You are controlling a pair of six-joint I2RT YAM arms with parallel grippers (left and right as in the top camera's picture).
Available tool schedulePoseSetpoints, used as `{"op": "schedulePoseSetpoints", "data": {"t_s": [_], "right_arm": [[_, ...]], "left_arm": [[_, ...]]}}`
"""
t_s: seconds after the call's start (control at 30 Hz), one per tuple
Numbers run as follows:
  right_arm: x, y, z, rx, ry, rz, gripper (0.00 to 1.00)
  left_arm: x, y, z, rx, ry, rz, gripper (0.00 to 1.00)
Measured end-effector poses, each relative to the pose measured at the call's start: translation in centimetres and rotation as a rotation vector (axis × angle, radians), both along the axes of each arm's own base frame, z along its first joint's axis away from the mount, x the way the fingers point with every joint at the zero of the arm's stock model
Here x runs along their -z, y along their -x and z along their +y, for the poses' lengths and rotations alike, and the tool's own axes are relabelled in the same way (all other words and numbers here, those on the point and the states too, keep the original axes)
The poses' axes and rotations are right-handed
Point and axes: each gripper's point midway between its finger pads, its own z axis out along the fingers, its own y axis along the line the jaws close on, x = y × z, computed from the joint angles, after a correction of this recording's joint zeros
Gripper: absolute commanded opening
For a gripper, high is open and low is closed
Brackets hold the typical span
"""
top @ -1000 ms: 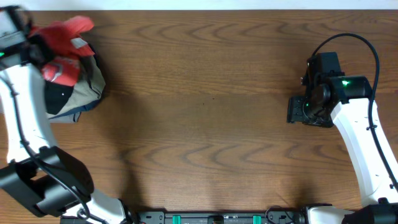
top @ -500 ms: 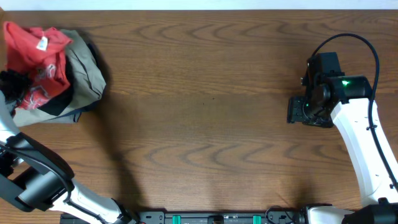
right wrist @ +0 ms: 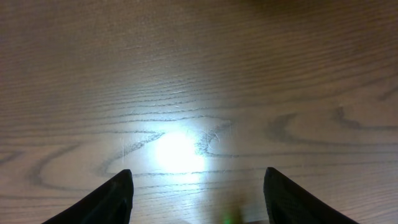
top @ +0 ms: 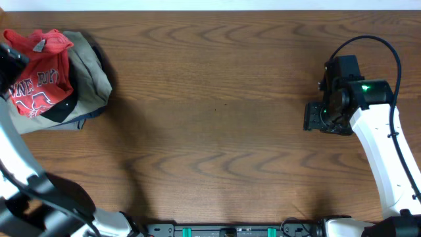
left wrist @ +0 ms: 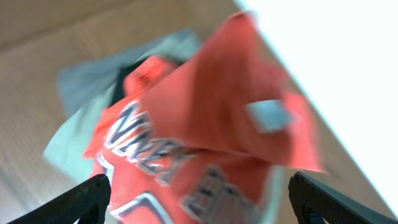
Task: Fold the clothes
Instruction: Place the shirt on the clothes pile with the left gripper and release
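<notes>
The coral-red T-shirt [top: 41, 78] lies crumpled at the table's far left corner, its white-and-dark lettered print facing up and a small label [top: 41, 45] near its top. It rests on a khaki-grey garment [top: 91, 74]. My left gripper [top: 8, 66] sits at the left edge beside the shirt. In the left wrist view the shirt [left wrist: 205, 143] is blurred and fills the middle of the frame, and the left gripper [left wrist: 199, 202] stands wide open with nothing clamped. My right gripper [top: 319, 117] is open over bare wood at the right, also shown as the right gripper [right wrist: 199, 199].
A black garment [top: 62, 110] peeks out under the red shirt, within the pile at the table's [top: 217, 131] far left. The table's back edge [top: 210, 9] runs just behind the pile.
The left gripper opened and let go of the red shirt. The shirt dropped from a raised bunch onto the pile, print now showing. The right arm has not moved.
</notes>
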Motion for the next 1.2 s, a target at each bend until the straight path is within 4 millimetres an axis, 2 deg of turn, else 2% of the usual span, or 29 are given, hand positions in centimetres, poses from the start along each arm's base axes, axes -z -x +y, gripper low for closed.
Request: {"op": "schedulePoseSetpoints", "data": {"t_s": [0.07,0.13,0.27,0.4,0.53,0.7,0.73,0.8,1.0,1.17,1.2], "right_arm": [[0.0,0.0,0.0,0.0,0.0,0.0,0.65],[0.0,0.0,0.0,0.0,0.0,0.0,0.65],[0.0,0.0,0.0,0.0,0.0,0.001,0.65],[0.0,0.0,0.0,0.0,0.001,0.002,0.66],[0.0,0.1,0.0,0.0,0.001,0.006,0.65],[0.0,0.2,0.0,0.0,0.001,0.007,0.66],[0.0,0.2,0.0,0.0,0.001,0.008,0.66],[0.0,0.4,0.0,0.0,0.002,0.015,0.66],[0.1,1.1,-0.1,0.0,0.005,0.046,0.66],[0.1,1.2,-0.1,0.0,0.005,0.048,0.66],[0.1,1.2,-0.1,0.0,0.005,0.047,0.66]], "left_arm": [[-1.5,-0.5,-1.2,0.037,-0.026,-0.029,0.86],[-1.8,-1.1,-2.3,0.069,-0.03,-0.035,0.8],[0.1,-2.4,-4.0,0.132,-0.011,0.01,0.61],[2.5,-3.7,-5.2,0.179,0.012,0.062,0.48],[4.8,-4.5,-5.3,0.197,0.031,0.103,0.48],[7.5,-6.0,-3.9,0.187,0.04,0.115,0.5],[7.7,-6.5,-3.4,0.184,0.031,0.103,0.59],[8.1,-7.7,-2.3,0.18,0.001,0.068,0.65],[8.4,-10.5,1.5,0.136,-0.077,-0.045,0.67],[12.9,-10.4,3.3,0.089,-0.018,0.002,0.68],[14.0,-10.3,3.4,0.085,-0.003,0.02,0.71]]}}
